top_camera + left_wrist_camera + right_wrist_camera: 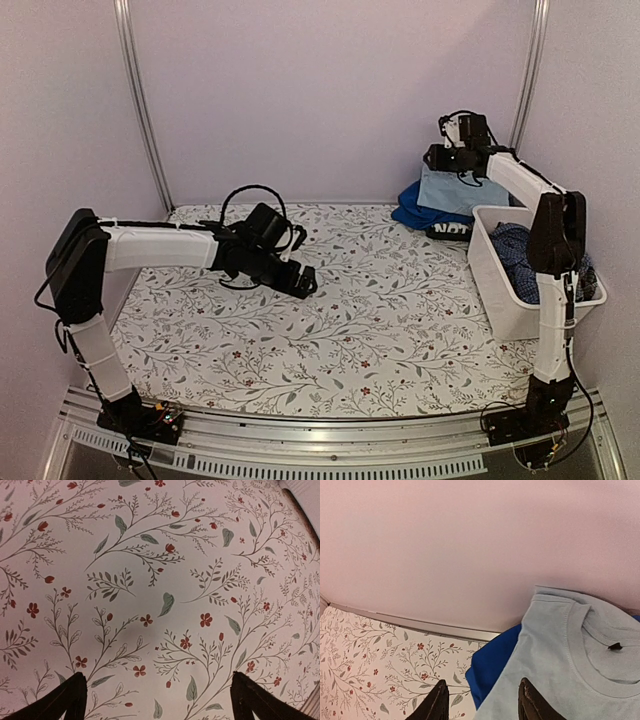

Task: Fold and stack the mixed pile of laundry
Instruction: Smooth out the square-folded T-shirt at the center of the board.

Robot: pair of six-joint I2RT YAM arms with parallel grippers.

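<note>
A pale blue T-shirt (455, 190) (570, 660) lies folded on a royal blue garment (413, 214) (495, 665) at the back right of the table. A black piece with white lettering sits at that stack's front edge. A dark blue small-check garment (518, 255) fills the white tub (492, 285). My right gripper (437, 157) (482, 682) hovers above the stack, jaws apart and empty. My left gripper (305, 283) (157, 676) hangs wide open just over the flowered table cover (150, 580), holding nothing.
The tub stands along the right edge, beside the right arm's upright link (556, 240). The back wall (470, 555) rises directly behind the stack. Metal frame posts (140, 100) stand at the back corners.
</note>
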